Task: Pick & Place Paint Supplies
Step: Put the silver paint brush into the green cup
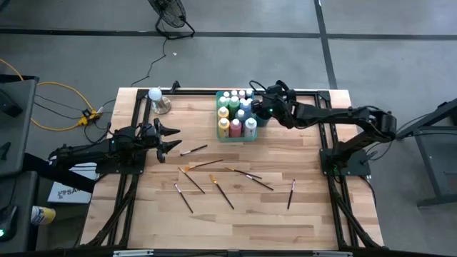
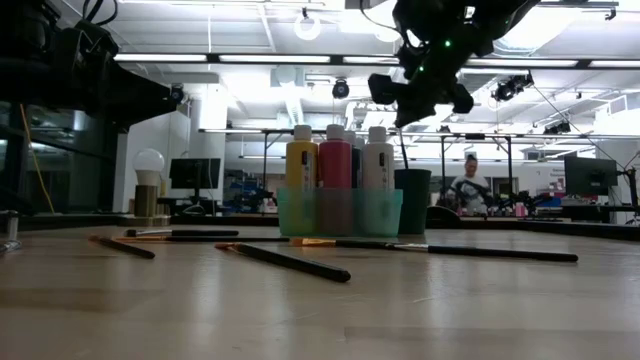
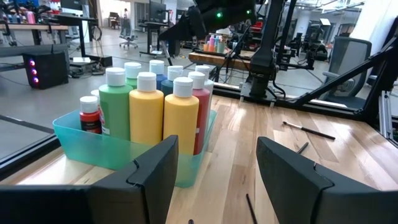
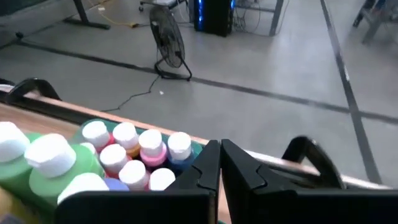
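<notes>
**Shut right gripper above the dark green cup beside the bottle bin, left gripper open beside the brushes**

The right gripper hangs with fingers pressed together, empty, over the dark green cup beside the teal bin packed with white-capped paint bottles. The left gripper waits with fingers spread, holding nothing, near the bin. Paintbrushes lie scattered flat on the table just beyond it.
</notes>
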Robot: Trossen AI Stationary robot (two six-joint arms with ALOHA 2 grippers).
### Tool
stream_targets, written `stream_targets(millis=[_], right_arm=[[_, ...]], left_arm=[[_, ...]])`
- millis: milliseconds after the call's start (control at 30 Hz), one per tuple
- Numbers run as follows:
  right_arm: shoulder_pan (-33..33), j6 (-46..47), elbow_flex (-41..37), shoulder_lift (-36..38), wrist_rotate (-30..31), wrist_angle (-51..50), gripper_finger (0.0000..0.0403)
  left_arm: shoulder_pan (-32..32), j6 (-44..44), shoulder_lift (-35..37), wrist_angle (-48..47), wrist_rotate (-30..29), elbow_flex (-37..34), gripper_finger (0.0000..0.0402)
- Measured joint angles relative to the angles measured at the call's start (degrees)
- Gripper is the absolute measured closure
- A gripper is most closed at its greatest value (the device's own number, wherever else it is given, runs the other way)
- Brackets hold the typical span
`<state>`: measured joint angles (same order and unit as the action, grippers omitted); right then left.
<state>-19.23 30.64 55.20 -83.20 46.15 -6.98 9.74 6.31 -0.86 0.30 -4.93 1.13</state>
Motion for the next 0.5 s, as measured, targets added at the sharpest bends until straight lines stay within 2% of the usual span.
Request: stream_targets(millis=[233,500], right_arm=[[-0.03,4.22,0.0,0.04,-0.2,-3.34,0.039],[-0.02,5.23,0.0,0.04,-3.4,-3.5,0.03]], left_arm=[[0.0,-0.02,0.0,0.0,0.0,0.0,0.019],[-0.01,0.0,-0.01,0.0,0.0,0.0,0.019]])
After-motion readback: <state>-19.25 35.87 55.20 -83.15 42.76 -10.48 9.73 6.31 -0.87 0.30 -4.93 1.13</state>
